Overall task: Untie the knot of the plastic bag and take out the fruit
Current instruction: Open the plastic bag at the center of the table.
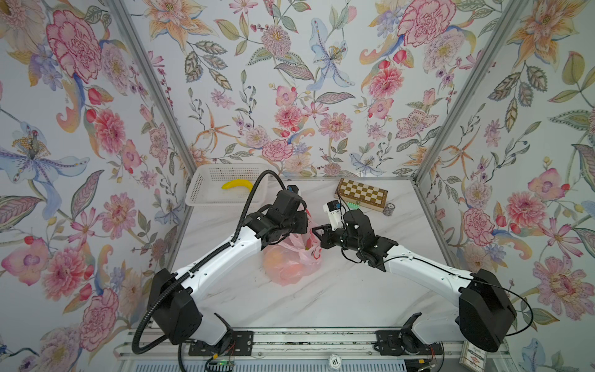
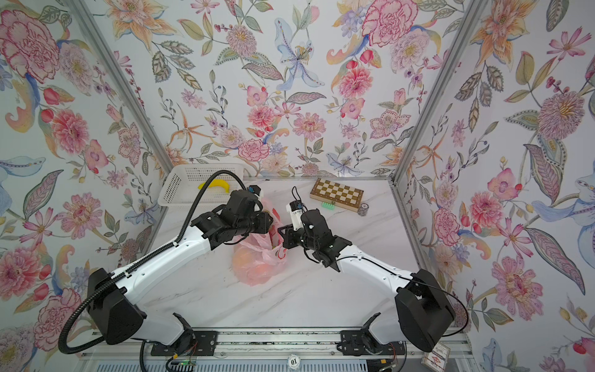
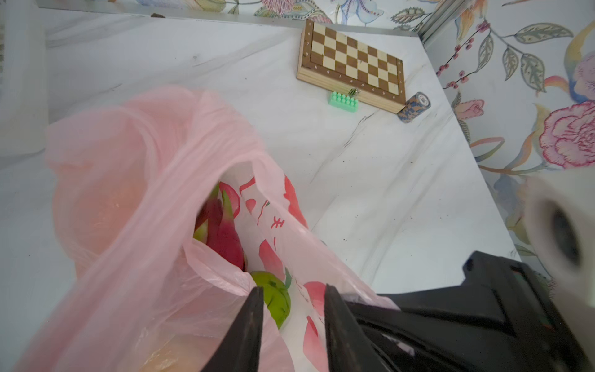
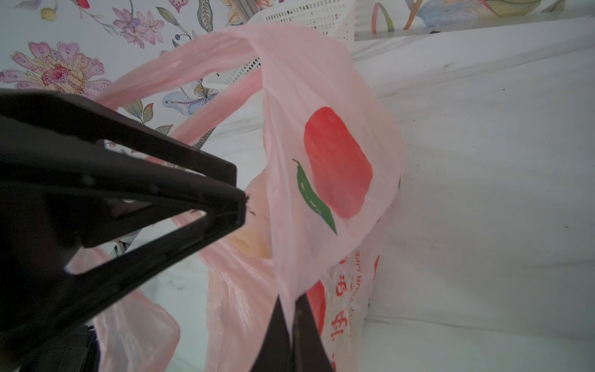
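- While the right gripper (image 4: 291,304) is clamped tight on a fold of the plastic bag (image 4: 322,161), the left gripper (image 3: 293,286) hangs at the bag's mouth with its jaws parted, and neither finger visibly presses on anything.
- Just past the left tips, inside the bag, lies a green fruit (image 3: 273,301). Deeper in sits the dragon fruit (image 3: 225,232), and orange shapes (image 1: 277,257) show through the film on the bag's near side.
- No knot shows in any view — the handles stand as free loops and the mouth gapes, so the untying looks done.
- By my reading, all of the taking out is left to do. Every fruit seen is inside the bag, and the white basket (image 1: 199,190), beyond the bag on the robot's left, holds only a banana (image 1: 237,184).
- The marble table (image 1: 338,296) is bare in front of the bag and to its right.
- A chessboard (image 1: 362,194), a green brick (image 3: 343,102) and a small cylinder (image 3: 415,106) sit well beyond the bag, near the back edge.
- Both wrists crowd close above the bag — there is little slack between them for lifting a fruit out.
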Robot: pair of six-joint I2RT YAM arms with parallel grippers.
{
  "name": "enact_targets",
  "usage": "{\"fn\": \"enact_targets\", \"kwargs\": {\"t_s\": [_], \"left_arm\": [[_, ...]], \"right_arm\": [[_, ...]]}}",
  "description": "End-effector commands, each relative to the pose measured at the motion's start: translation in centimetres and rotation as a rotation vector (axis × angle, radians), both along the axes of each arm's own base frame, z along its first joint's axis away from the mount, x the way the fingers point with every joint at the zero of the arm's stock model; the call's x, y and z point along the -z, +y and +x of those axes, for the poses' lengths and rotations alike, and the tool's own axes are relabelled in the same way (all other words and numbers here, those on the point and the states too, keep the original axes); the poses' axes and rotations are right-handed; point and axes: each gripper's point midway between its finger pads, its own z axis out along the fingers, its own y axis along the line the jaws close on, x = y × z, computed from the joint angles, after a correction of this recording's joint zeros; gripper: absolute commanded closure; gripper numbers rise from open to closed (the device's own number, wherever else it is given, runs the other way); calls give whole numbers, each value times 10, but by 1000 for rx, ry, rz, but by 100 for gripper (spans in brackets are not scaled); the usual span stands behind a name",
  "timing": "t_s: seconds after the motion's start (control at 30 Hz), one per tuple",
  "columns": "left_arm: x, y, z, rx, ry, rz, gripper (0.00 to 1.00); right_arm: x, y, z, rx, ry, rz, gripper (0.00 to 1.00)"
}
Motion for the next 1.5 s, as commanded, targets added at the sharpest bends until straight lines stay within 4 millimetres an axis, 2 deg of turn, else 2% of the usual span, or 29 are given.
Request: {"fn": "enact_targets", "kwargs": {"t_s": [0.0,0.1,0.27,0.43,0.6,0.73,0.87,0.97,1.1,1.23,1.33,1.4,1.47], "left_arm": [[11,9,14,-10,6,59,64],[41,18,22,-25,69,112,59],[63,47,29,-89,89,234,25],[83,76,31,-132,109,407,12],[97,97,31,-161,137,527,8],[96,119,29,-201,156,600,9],[91,136,22,-240,158,575,12],[87,157,14,-291,159,550,13],[75,193,4,-394,139,484,15],[65,223,-3,-491,104,408,16],[58,219,-3,-482,78,346,16],[49,197,3,-400,44,242,16],[30,171,8,-303,-25,106,16]], "right_arm": [[-8,-5,-2,17,-18,22,98],[-10,-5,-3,17,-23,25,98],[-11,-7,-6,19,-30,27,99],[-16,-4,-8,7,-47,35,99],[-19,-3,-8,7,-59,34,99],[-18,-14,-1,75,-75,5,100],[-20,-32,5,158,-103,-21,100],[-25,-50,11,234,-119,-20,100],[-28,-86,21,363,-121,-15,100],[-18,-127,31,495,-66,3,100],[-15,-126,27,472,-61,19,98],[-15,-116,23,405,-63,32,93],[-15,-106,19,343,-60,38,87]]}}
